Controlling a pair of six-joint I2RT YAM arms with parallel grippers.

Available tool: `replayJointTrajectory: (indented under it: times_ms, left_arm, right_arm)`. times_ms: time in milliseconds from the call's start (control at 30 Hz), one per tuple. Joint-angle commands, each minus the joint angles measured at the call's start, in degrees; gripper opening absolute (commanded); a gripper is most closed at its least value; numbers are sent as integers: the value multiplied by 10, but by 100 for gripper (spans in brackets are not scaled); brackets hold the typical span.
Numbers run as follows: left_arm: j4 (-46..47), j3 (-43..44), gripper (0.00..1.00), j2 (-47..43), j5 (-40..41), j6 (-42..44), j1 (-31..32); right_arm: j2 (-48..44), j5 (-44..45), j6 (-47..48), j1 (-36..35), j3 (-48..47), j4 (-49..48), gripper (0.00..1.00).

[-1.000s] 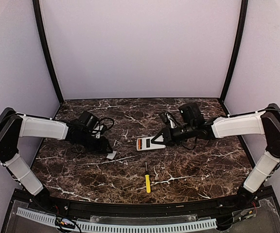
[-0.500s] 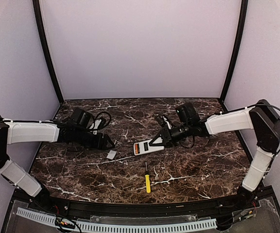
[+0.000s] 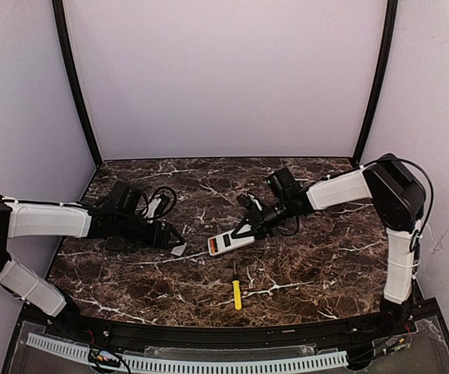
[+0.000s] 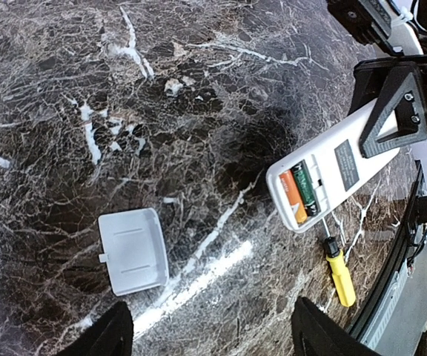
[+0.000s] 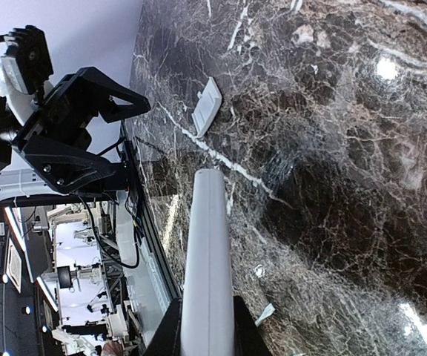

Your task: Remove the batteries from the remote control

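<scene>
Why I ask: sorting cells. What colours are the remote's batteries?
Batteries: one orange, one dark green; best in left wrist view.

No legible text, remote control (image 4: 326,156) label (image 4: 346,165) blurred

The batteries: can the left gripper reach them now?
Probably yes. The batteries lie exposed in the open compartment, the cover is off, and the right gripper holds the remote control at its other end.

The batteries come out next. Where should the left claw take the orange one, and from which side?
From above: the orange battery lies flat in the open bay of the remote, hemmed by the green battery and the wall. Probably lift one end first, then pinch across its middle.
</scene>
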State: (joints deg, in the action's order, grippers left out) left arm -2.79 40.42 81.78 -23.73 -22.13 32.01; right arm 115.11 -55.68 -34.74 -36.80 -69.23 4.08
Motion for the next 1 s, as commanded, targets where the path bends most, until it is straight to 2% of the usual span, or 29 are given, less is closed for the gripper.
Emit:
replayJointTrajectory:
  times_ms: [0,433,500,767,967]
  left_arm:
    - [21,-13,74,-21,-14,15,-2]
    - [71,-26,74,-17,-45,39,2]
    - [70,-24,73,-14,-43,40,3]
    - [67,-24,73,-11,-38,42,4]
    - [67,-20,73,-6,-35,40,5]
  right_arm:
    - [19,-29,8,4,-29,14,0]
    - [92,-70,74,4,-101,77,0]
    - [102,-59,82,4,-112,93,3]
    - [125,-13,123,4,-145,170,24]
    - [121,19,137,10,-152,202,51]
